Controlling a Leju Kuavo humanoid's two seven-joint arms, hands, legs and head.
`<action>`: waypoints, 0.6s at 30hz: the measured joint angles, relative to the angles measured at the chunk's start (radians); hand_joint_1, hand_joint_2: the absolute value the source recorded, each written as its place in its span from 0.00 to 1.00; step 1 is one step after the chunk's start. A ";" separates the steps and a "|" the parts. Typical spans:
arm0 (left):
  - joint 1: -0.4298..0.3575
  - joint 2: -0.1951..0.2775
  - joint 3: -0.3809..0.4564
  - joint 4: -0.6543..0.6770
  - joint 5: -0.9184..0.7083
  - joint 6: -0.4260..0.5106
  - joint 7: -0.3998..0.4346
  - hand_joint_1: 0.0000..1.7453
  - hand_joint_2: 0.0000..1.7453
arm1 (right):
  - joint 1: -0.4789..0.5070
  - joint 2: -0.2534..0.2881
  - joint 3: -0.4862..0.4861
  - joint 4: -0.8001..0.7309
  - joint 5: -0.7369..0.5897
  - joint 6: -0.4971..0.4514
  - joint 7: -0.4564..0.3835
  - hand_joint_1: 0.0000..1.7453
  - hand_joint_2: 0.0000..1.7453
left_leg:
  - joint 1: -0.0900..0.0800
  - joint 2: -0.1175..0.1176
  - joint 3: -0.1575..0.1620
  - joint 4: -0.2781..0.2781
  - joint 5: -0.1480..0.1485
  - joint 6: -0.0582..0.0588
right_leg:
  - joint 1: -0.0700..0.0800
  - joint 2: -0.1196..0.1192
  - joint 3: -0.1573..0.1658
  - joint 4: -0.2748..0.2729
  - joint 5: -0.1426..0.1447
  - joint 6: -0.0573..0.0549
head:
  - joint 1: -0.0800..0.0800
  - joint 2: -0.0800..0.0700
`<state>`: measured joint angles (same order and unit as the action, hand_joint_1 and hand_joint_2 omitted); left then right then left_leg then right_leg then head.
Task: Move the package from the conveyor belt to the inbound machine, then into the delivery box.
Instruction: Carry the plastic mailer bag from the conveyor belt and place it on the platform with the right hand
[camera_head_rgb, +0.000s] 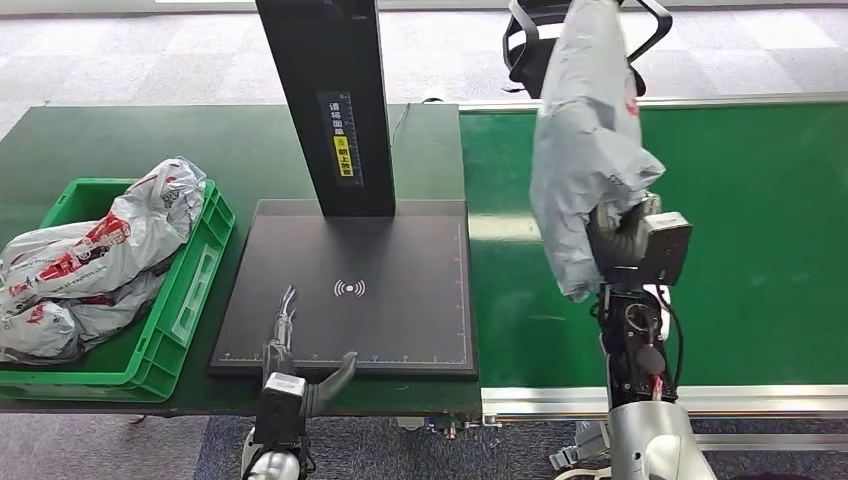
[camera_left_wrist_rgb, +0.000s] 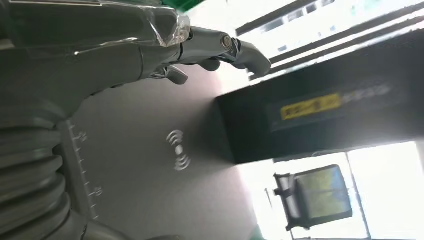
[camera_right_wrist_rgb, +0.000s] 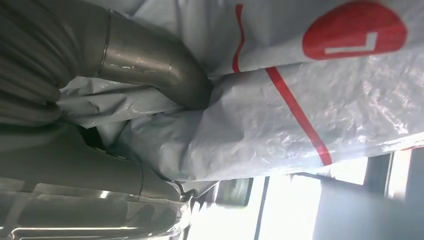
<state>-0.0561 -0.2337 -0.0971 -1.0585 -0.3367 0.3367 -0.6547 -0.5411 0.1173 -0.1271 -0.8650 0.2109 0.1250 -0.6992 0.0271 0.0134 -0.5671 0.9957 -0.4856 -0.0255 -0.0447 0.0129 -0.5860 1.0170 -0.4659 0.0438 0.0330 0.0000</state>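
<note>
My right hand (camera_head_rgb: 622, 232) grips a grey plastic package (camera_head_rgb: 585, 150) with red markings and holds it up in the air above the green conveyor belt (camera_head_rgb: 760, 230). In the right wrist view the fingers (camera_right_wrist_rgb: 150, 65) press into the crinkled package (camera_right_wrist_rgb: 300, 100). The black inbound machine plate (camera_head_rgb: 400, 300) with its scan symbol lies to the left of the belt, under a black upright column (camera_head_rgb: 335, 100). My left hand (camera_head_rgb: 290, 345) hovers open over the plate's near edge, holding nothing. Its fingers (camera_left_wrist_rgb: 215, 47) reach over the dark plate (camera_left_wrist_rgb: 150, 165).
A green delivery box (camera_head_rgb: 195, 290) stands at the left on the green table and holds other grey-and-red packages (camera_head_rgb: 90, 260). A black office chair (camera_head_rgb: 530, 45) stands behind the belt. The belt's metal front rail (camera_head_rgb: 720, 400) runs along the near side.
</note>
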 joint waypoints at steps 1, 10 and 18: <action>0.015 0.000 -0.001 -0.036 0.023 0.003 -0.013 0.00 1.00 | 0.009 0.009 0.053 -0.002 -0.002 0.032 0.000 1.00 1.00 | 0.000 0.000 0.000 0.000 0.000 0.000 | 0.000 0.000 0.000 0.000 0.000 0.000 | 0.000 0.000; 0.148 0.031 -0.123 -0.452 0.172 0.146 -0.019 0.00 1.00 | -0.027 0.056 0.421 0.179 0.104 0.074 0.032 1.00 1.00 | 0.000 -0.002 -0.002 0.000 0.000 0.000 | 0.000 -0.001 -0.001 0.000 0.000 0.000 | 0.000 0.000; 0.178 0.078 -0.222 -0.638 0.189 0.206 -0.019 0.00 1.00 | -0.104 0.068 0.540 0.329 0.146 0.008 0.065 1.00 1.00 | 0.001 -0.002 -0.002 0.000 0.000 0.000 | 0.000 -0.002 -0.001 0.000 0.000 0.000 | 0.000 0.000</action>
<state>0.1218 -0.1556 -0.3196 -1.6967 -0.1473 0.5430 -0.6740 -0.6455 0.1849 0.4128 -0.5358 0.3567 0.1332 -0.6339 0.0277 0.0112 -0.5690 0.9959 -0.4853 -0.0258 -0.0444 0.0113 -0.5869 1.0170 -0.4662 0.0435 0.0332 0.0000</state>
